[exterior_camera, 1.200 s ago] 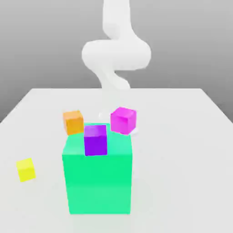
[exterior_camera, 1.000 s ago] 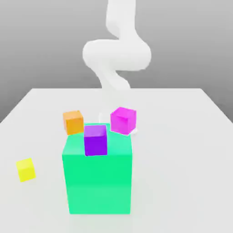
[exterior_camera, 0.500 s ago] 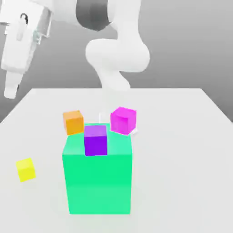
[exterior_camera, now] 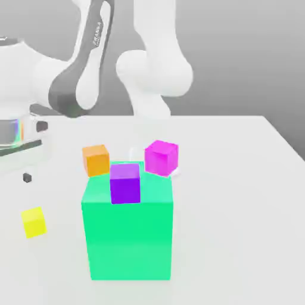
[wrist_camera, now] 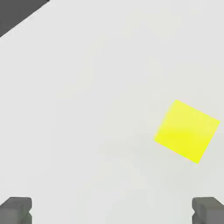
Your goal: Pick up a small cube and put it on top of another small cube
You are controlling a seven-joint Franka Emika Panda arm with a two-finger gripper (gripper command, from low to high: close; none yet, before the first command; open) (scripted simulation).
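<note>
The small cube point(exterior_camera: 34, 221), bright yellow, lies on the white table at the exterior view's left, beside the green block. My gripper point(wrist_camera: 111, 211) hangs above the table near it, open, with nothing between its dark fingertips point(wrist_camera: 15, 210). In the hand view the small cube point(wrist_camera: 187, 130) lies off to one side of the line between the fingers, turned at an angle. One dark fingertip point(exterior_camera: 27, 177) shows above and just behind the cube in the exterior view.
A big green block point(exterior_camera: 128, 229) stands in the middle with a purple cube point(exterior_camera: 125, 183) on top. Also on top, behind the purple cube, sit an orange cube point(exterior_camera: 96, 159) and a magenta cube point(exterior_camera: 161, 157). A table edge point(wrist_camera: 26, 15) runs near the hand.
The arm has swung down to the exterior view's left, and the hand has dropped from high up to just above the table by the yellow cube. No cube has moved.
</note>
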